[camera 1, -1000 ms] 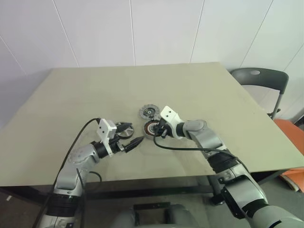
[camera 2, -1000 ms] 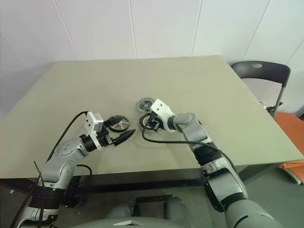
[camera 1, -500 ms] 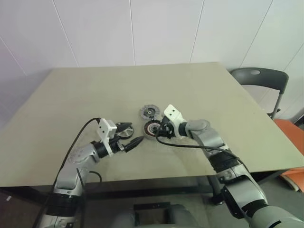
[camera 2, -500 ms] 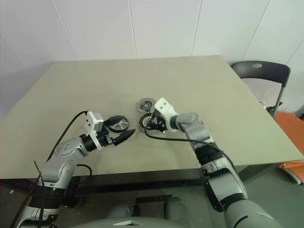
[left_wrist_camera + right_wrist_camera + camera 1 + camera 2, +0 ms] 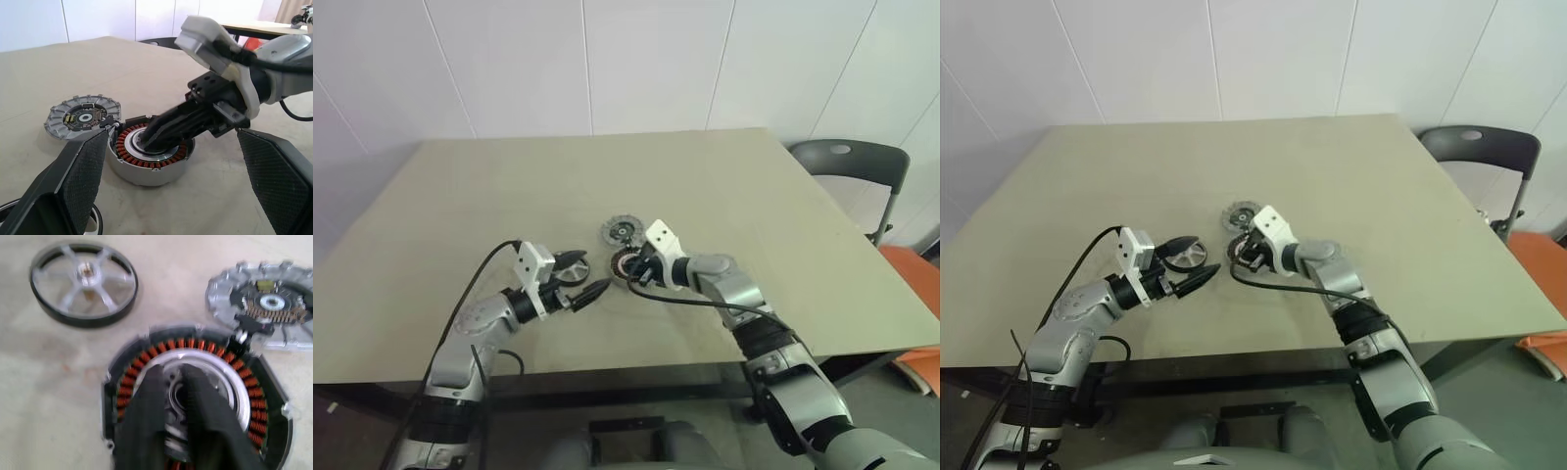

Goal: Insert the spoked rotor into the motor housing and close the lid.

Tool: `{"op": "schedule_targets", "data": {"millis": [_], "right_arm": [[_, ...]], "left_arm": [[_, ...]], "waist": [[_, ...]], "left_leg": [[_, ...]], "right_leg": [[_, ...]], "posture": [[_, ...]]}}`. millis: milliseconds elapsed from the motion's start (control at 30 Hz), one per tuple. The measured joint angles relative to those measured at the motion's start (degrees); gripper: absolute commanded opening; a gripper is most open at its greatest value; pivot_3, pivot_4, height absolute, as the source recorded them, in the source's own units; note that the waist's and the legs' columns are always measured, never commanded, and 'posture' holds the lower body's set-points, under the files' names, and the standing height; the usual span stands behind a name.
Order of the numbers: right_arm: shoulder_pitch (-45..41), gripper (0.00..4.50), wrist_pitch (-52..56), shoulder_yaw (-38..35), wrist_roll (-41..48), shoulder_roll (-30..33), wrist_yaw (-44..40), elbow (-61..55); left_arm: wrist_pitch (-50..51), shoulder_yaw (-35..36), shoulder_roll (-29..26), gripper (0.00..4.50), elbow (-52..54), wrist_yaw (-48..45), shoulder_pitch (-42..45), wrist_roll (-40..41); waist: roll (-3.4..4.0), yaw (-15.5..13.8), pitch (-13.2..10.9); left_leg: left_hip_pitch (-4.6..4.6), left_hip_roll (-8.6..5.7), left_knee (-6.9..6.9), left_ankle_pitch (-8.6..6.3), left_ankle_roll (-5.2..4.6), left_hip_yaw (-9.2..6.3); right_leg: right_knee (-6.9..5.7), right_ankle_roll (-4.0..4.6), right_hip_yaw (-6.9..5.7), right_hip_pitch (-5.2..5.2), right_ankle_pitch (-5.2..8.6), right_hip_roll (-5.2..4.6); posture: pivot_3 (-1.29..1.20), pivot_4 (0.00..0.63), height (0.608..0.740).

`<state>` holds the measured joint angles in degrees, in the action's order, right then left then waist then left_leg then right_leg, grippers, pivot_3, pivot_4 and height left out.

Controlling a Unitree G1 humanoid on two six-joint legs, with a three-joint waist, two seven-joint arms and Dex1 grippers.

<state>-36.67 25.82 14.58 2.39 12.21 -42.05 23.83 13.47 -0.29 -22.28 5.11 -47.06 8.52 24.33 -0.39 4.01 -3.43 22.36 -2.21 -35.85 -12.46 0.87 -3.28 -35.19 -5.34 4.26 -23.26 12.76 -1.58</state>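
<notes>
The motor housing (image 5: pixel 625 264) sits mid-table, its copper-red windings ringing a pale centre (image 5: pixel 195 396). My right gripper (image 5: pixel 177 374) is shut, with its fingertips down in that pale centre (image 5: pixel 161 132). Just behind the housing the lid (image 5: pixel 621 231) lies flat with its dark-centred face up (image 5: pixel 261 303). On the table to the housing's left rests the spoked rotor (image 5: pixel 570 276), silver with a dark rim (image 5: pixel 83 283). My left gripper (image 5: pixel 595 271) hovers open over the rotor's near side, pointing at the housing and holding nothing; its fingers (image 5: pixel 73 181) stand wide apart.
The tan table (image 5: pixel 509 186) has wide bare room behind and to both sides of the parts. A dark chair (image 5: pixel 847 162) stands past the table's right edge, and an orange object (image 5: pixel 913 272) lies beyond it. Black cables trail from both wrists.
My right gripper's fingers have closed together in the housing's centre, and its wrist has edged slightly left. The left arm, rotor and lid have not moved.
</notes>
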Motion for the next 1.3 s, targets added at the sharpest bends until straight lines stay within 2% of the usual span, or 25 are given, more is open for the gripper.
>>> {"op": "schedule_targets", "data": {"millis": [300,433,567,700,833,933,1033,1133,1300], "right_arm": [[0.15,0.02,-4.83,1.45,-3.20,-0.03,1.07,1.68],[0.08,0.02,-0.73,-3.05,2.20,-2.31,-1.67,3.08],[-0.30,0.02,1.85,-3.81,6.29,-2.93,-6.30,3.02],[-3.11,0.02,-0.80,-4.03,6.70,-1.44,-8.17,3.01],[-6.48,0.02,-4.08,-4.34,6.74,-0.73,-9.12,3.33],[-9.17,0.02,-5.76,-4.38,6.85,-0.84,-9.53,3.41],[-9.88,0.02,-6.90,-4.36,6.83,-0.86,-9.81,3.47],[-9.88,0.02,-7.36,-4.35,6.82,-0.63,-9.94,3.48],[-9.85,0.02,-7.39,-4.30,6.79,-0.52,-9.75,3.35]], "left_arm": [[0.01,0.08,-0.08,4.50,0.10,1.40,-0.28,-0.02],[2.35,3.01,1.71,4.50,1.60,4.61,-1.58,2.98],[9.01,11.77,2.81,4.50,11.01,9.68,-7.09,15.50],[14.75,22.69,3.21,4.50,18.94,14.75,-19.98,30.94],[19.69,26.35,4.50,4.50,19.90,21.09,-27.85,40.15],[22.90,26.24,5.46,4.50,18.01,27.93,-26.44,43.44],[25.11,26.21,6.65,4.50,14.33,34.53,-22.33,46.73],[27.76,25.67,6.71,4.50,11.64,39.11,-18.18,49.71],[30.28,23.60,6.54,4.50,6.76,41.48,-12.77,49.96]], "waist": [[0.00,0.02,0.04],[-0.01,0.11,0.05],[0.02,0.56,0.03],[0.04,0.57,0.02],[0.07,-0.02,-0.02],[0.34,0.04,-0.05],[0.46,0.11,0.00],[0.32,-0.02,0.08],[0.31,-0.47,0.09]], "left_leg": [[-0.13,0.00,-0.08,-0.07,0.12,-0.01],[-0.13,0.04,-0.07,-0.06,0.09,-0.04],[-0.03,0.11,0.08,0.00,0.00,-0.03],[-0.03,0.11,0.21,-0.01,0.01,-0.03],[-0.02,0.14,-0.05,-0.10,0.16,-0.10],[0.10,0.35,-0.13,-0.11,0.17,-0.18],[0.43,0.96,-0.10,-0.11,0.18,-0.12],[0.45,0.64,-0.06,-0.12,0.19,0.22],[0.46,0.56,0.56,0.00,0.20,0.32]], "right_leg": [[-0.01,-0.07,0.00,0.18,0.04,0.00],[-0.04,-0.18,0.00,0.17,0.11,-0.04],[-0.08,-0.18,0.02,-0.08,0.10,-0.03],[-0.01,-0.15,0.01,-0.12,0.11,-0.07],[0.13,-0.18,-0.19,-0.11,0.16,-0.14],[0.81,-0.08,-0.56,0.20,0.07,-0.10],[1.74,0.14,-1.58,0.47,-0.11,-0.24],[1.22,0.31,-2.06,0.19,-0.57,-1.14],[0.89,0.31,-2.05,-0.37,-0.53,-1.00]], "posture": [[0.00,0.000,0.740],[0.00,0.000,0.740],[0.00,0.000,0.740],[0.00,0.000,0.740],[0.00,0.000,0.740],[0.00,0.000,0.740],[0.00,0.000,0.740],[0.00,0.000,0.740],[0.00,0.000,0.740]]}}
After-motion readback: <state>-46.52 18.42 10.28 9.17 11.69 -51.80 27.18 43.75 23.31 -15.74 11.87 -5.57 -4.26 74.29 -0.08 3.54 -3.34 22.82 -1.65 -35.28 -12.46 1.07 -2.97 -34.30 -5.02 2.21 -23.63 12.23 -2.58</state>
